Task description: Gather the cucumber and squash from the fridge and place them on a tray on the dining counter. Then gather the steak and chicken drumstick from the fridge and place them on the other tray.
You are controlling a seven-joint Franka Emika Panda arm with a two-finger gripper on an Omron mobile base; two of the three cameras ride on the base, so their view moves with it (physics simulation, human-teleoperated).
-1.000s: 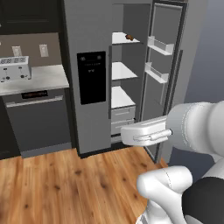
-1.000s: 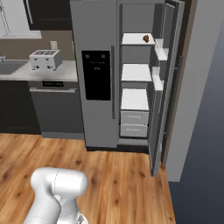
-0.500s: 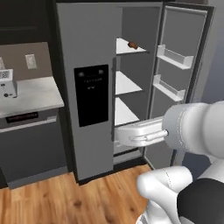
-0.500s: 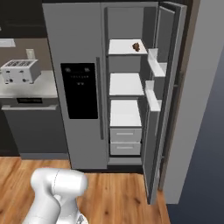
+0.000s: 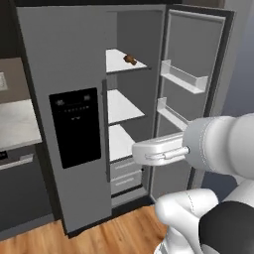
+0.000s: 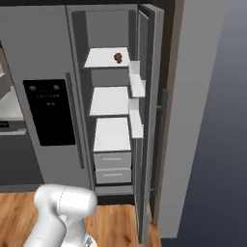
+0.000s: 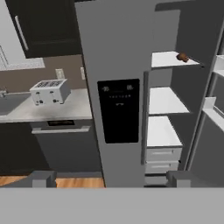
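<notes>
Tall grey side-by-side fridge has its right door swung open; small dark brown lumpy chicken drumstick lies on its top white shelf. Hand view adds a silver toaster left of the fridge. Gripper jaws spread wide, empty.

A toaster is set on the counter, above a dishwasher, under an outlet.

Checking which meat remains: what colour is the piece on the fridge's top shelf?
Dark brown: the chicken drumstick, clearest in the left base view.
</notes>
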